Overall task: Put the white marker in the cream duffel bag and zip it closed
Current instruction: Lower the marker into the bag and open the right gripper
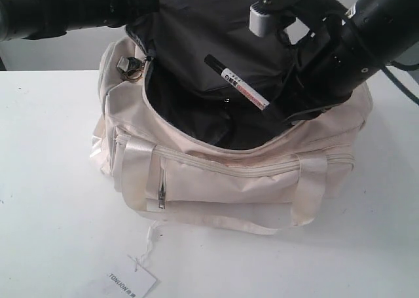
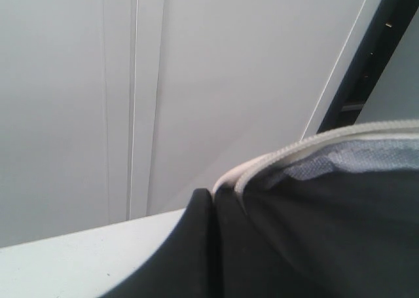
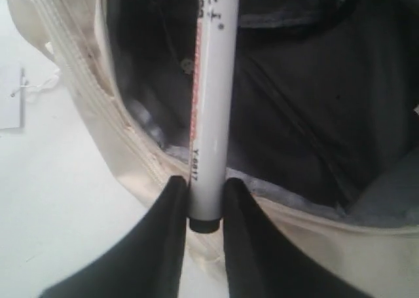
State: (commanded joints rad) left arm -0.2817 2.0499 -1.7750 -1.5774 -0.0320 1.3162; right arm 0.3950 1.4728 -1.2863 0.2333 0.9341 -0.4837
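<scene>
The white marker (image 1: 239, 83) (image 3: 211, 114) is one thin pen, and it is the only one here. It hangs tilted over the open mouth of the cream duffel bag (image 1: 216, 180), with black cloth under it. Its dark cap points up toward the left end of the bag, and its other end is low on the right side.

The right gripper (image 3: 206, 188) has that low end. Its two black fingers (image 3: 173, 226) are closed most of the way, one on each side of the white tube, and they press on it. The little dark end of the marker pokes out between them.

There is one bag. It sits on the white table (image 1: 52, 180) with its top zip undone. Its lid flap (image 1: 209, 29) is lifted at the back, so the black inside shows. On the front I count one zip pocket (image 1: 216, 190) and one shiny strap handle (image 1: 137, 170) that hangs down in a loop.

There are two arms. The left gripper (image 1: 147, 3) is up by the lifted flap. It is dark against dark cloth, but it is closed, and it may be holding the flap up.

One white paper tag (image 1: 134, 281) lies on the table in front of the bag, tied on by a string.
</scene>
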